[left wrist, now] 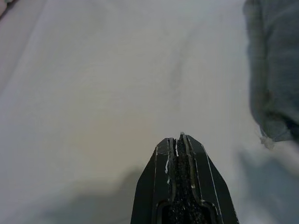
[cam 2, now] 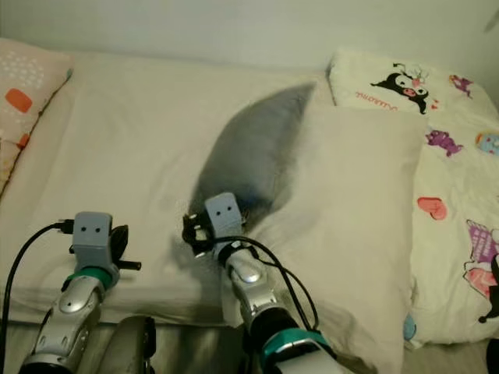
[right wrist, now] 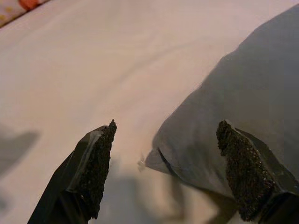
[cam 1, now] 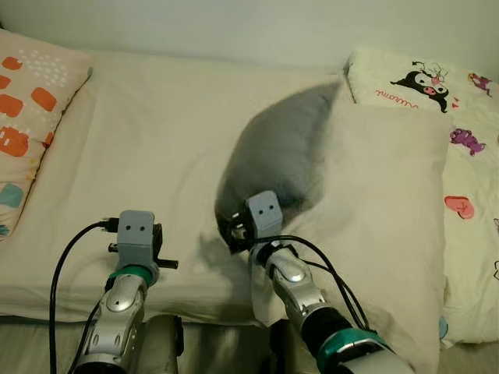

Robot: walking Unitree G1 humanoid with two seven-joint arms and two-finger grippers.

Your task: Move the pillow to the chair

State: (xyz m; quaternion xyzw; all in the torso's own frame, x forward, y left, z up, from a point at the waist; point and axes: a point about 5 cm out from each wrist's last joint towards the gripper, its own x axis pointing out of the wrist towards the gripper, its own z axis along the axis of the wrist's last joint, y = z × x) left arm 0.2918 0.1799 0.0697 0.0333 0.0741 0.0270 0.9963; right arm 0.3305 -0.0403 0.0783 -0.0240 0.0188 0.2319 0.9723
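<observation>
I count one grey pillow (cam 1: 284, 152), maybe three other printed or cream ones, and two grippers.

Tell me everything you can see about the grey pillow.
The pillow is soft fabric, grey all over. It lies on the bed, its left edge down on the sheet, its right side against the cream pillow. The right gripper is open around its grey corner, not yet closed.

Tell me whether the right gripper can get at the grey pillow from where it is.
Probably yes. The right gripper is open, and the corner of the grey pillow lies between its fingers with only bare bed sheet around and nothing in between.
</observation>
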